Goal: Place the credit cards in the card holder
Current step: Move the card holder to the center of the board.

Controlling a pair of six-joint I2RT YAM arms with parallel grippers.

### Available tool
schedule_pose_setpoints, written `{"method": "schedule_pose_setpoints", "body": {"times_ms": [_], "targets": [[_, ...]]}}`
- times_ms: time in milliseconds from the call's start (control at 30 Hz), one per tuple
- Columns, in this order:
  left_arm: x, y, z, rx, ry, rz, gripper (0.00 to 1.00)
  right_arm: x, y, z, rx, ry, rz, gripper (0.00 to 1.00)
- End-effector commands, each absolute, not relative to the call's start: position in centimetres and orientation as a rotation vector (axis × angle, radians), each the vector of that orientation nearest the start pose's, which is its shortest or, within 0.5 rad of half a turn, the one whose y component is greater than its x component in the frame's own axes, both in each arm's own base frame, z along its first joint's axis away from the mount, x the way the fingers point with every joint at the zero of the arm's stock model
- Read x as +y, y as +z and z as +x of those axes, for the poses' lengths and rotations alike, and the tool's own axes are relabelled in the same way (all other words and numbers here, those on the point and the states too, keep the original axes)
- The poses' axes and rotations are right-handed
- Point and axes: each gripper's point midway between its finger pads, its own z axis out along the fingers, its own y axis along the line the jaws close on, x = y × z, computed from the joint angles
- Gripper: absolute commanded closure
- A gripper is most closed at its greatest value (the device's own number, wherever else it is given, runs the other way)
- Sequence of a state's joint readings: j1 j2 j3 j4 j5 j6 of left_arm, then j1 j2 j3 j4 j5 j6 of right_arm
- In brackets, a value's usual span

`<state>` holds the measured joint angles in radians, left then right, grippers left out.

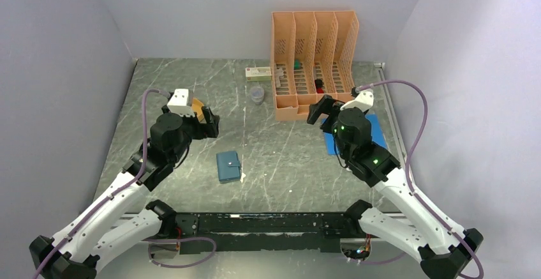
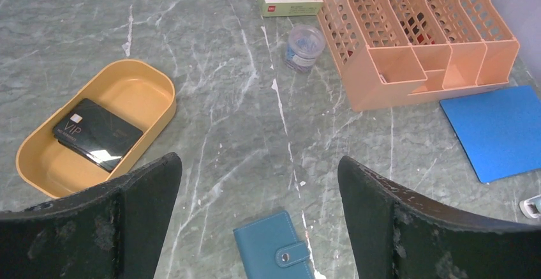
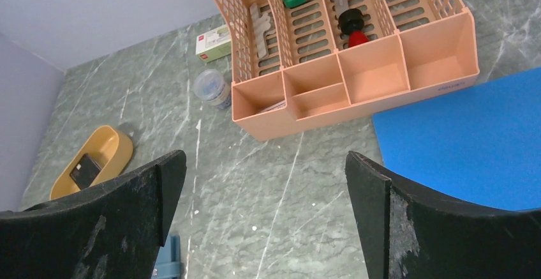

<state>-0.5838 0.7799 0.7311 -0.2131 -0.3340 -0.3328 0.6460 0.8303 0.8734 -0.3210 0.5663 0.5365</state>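
Left gripper (image 2: 258, 167) and right gripper (image 3: 265, 164) wide open, empty, credit cards (image 2: 97, 133) in tray (image 2: 152, 82) left of card holder (image 2: 273, 248)

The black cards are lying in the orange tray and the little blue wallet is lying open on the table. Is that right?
Not quite. The black cards do lie in the orange tray, and the little blue wallet is on the table, but it is closed, not open. Its snap tab is fastened. The left wrist view shows this best.
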Motion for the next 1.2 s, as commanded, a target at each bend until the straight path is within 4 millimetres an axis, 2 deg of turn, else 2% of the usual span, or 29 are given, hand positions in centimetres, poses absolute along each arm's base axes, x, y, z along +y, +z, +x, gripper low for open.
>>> {"method": "schedule_pose_setpoints", "body": {"times_ms": [0,400,500,633,767,900,1033,1167], "targets": [[-13.4,25.8,28.3,1.781,-0.388,-0.027,0.04,11.0,28.1,28.2,1.772,0.296,0.284,0.00],[-13.1,25.6,28.4,1.787,-0.382,-0.064,0.04,11.4,28.4,27.8,1.755,0.327,0.233,0.00],[-12.6,25.1,28.0,1.819,-0.370,-0.096,0.03,12.8,29.4,27.1,1.735,0.401,0.108,0.00],[-12.1,22.6,26.7,1.942,-0.372,-0.188,0.04,15.3,29.4,26.2,1.755,0.498,-0.053,0.00],[-12.4,19.5,24.7,2.076,-0.422,-0.250,0.03,17.7,27.6,26.0,1.845,0.568,-0.152,0.00],[-13.1,17.5,23.5,2.160,-0.477,-0.291,0.04,19.8,25.6,25.5,1.899,0.655,-0.199,0.02],[-13.1,15.8,23.0,2.206,-0.472,-0.338,0.03,21.9,23.2,24.6,1.970,0.704,-0.238,0.04],[-13.4,13.6,23.0,2.269,-0.457,-0.366,0.04,23.1,20.8,24.0,2.042,0.718,-0.229,0.06]]}}
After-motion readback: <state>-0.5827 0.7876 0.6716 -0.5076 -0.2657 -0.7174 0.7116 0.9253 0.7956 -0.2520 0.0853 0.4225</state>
